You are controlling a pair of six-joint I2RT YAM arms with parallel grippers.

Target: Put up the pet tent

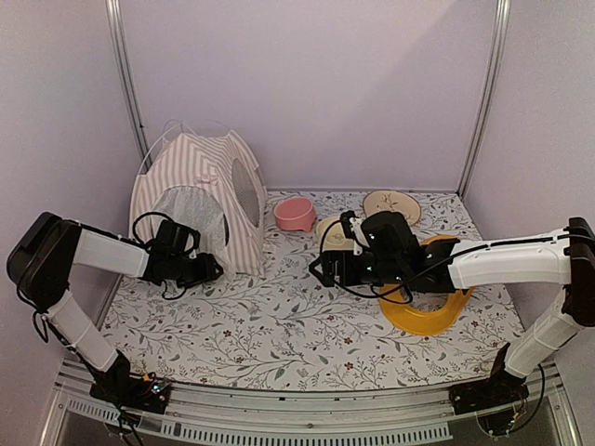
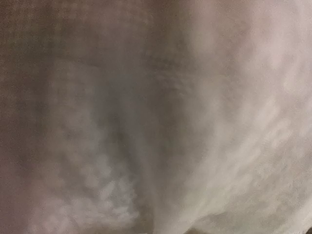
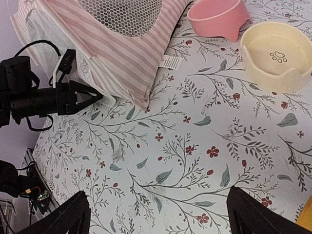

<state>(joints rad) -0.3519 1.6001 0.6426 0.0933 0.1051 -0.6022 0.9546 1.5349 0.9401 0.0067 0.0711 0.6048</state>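
Observation:
The pet tent (image 1: pixel 200 190), pink-and-white striped with a round dark mesh window and a white sheer door flap (image 1: pixel 191 209), stands upright at the back left. It also shows in the right wrist view (image 3: pixel 131 53). My left gripper (image 1: pixel 212 269) is at the tent's lower front edge by the flap; in the right wrist view its fingers (image 3: pixel 92 96) meet in a point against the white fabric. The left wrist view is filled with blurred sheer fabric (image 2: pixel 195 122), and no fingers show there. My right gripper (image 3: pixel 158 217) is open and empty above the floral mat, mid-table (image 1: pixel 321 269).
A pink bowl (image 1: pixel 295 214) and a cream paw-print bowl (image 3: pixel 275 56) sit behind my right gripper. A cream plate (image 1: pixel 391 204) is at the back right. A yellow ring (image 1: pixel 423 316) lies under the right arm. Walls enclose the floral mat (image 1: pixel 279 344).

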